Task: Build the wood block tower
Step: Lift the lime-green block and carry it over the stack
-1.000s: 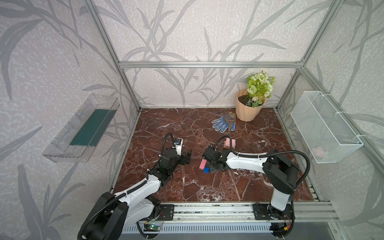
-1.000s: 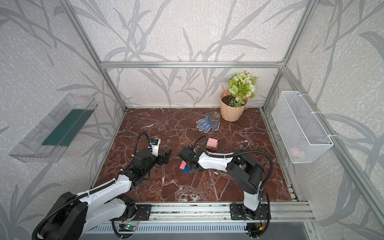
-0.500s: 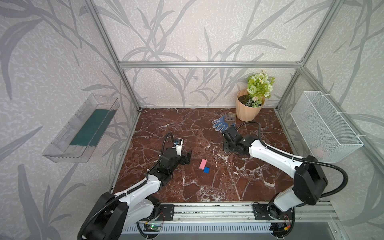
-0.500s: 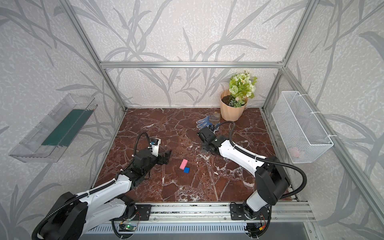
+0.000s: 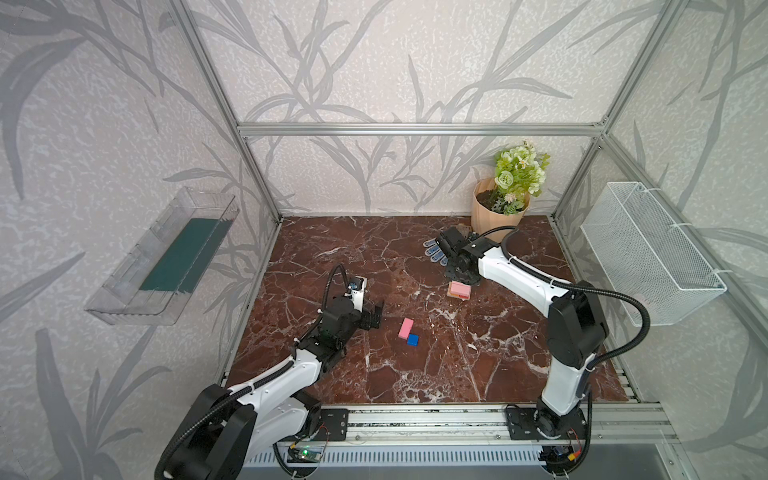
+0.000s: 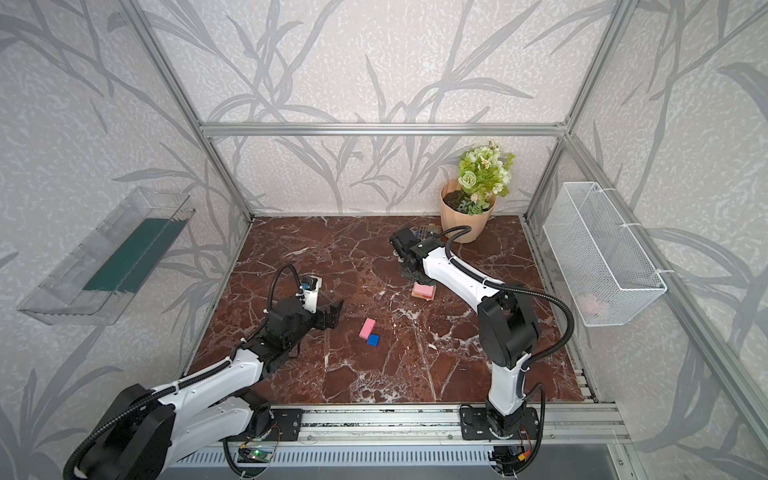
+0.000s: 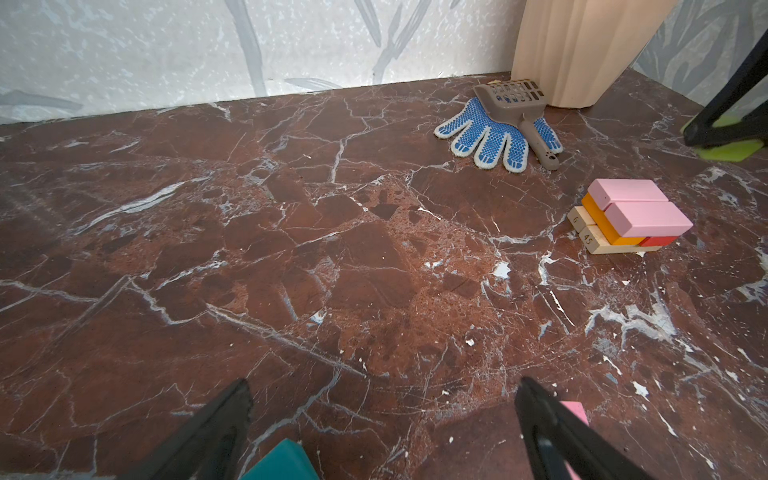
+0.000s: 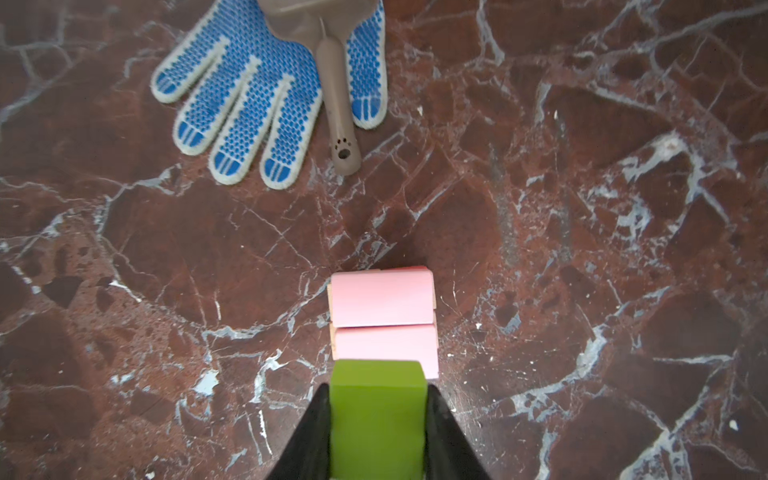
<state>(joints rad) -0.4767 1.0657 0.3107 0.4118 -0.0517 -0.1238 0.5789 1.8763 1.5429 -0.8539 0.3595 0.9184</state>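
The tower point(image 5: 459, 289) point(image 6: 424, 291) is a low stack: tan blocks at the bottom, orange and red above them, two pink blocks point(image 7: 631, 216) point(image 8: 384, 320) on top. My right gripper point(image 8: 378, 388) point(image 5: 459, 274) is shut on a green block point(image 8: 378, 415), which hangs just above the stack's near edge. A loose pink block point(image 5: 405, 328) and a blue cube point(image 5: 412, 340) lie mid-floor. To their left, my left gripper point(image 7: 384, 384) point(image 5: 376, 316) stands open, gripping nothing. A teal block point(image 7: 282, 461) lies on the floor below it.
A blue dotted glove point(image 8: 266, 95) with a grey scoop point(image 8: 332, 83) across it lies just behind the tower. The beige flowerpot point(image 5: 496, 212) stands in the back right corner. A white wire basket point(image 5: 648, 253) hangs on the right wall and a clear tray point(image 5: 166, 257) on the left wall.
My right gripper has swung from beside the loose pink block and blue cube to the tower at the back, with the green block in it. The left arm has not moved.
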